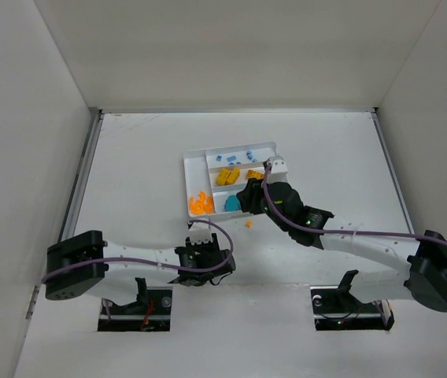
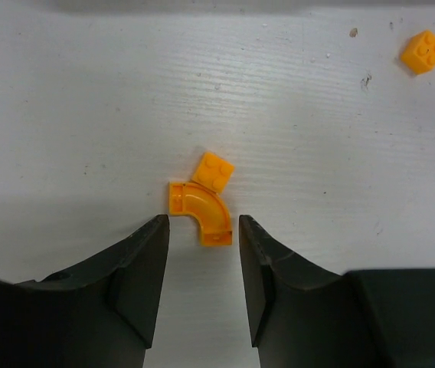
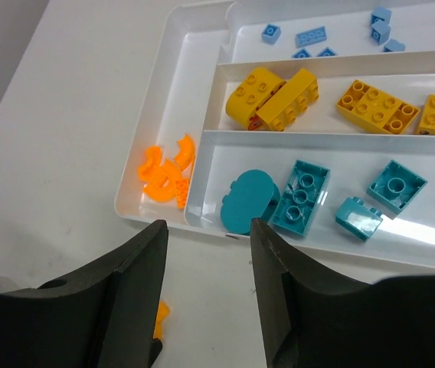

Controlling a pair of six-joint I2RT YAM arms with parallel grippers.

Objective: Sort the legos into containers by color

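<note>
My left gripper (image 2: pixel 202 230) is open just above the table, its tips on either side of the near end of an orange curved lego (image 2: pixel 200 212). A small orange square brick (image 2: pixel 213 170) touches that piece, and another orange brick (image 2: pixel 423 51) lies far right. My right gripper (image 3: pixel 208 230) is open and empty over the near section of the white tray (image 3: pixel 187 84). The tray holds orange pieces (image 3: pixel 164 172) in the narrow side section, teal pieces (image 3: pixel 302 198), yellow bricks (image 3: pixel 271 96) and light blue bricks (image 3: pixel 309 36) in the long sections.
A loose orange piece (image 3: pixel 158 316) lies on the table beside my right gripper's left finger; it is hidden in the top view (image 1: pixel 249 224). The tray (image 1: pixel 186 169) sits mid-table, with white walls around the workspace.
</note>
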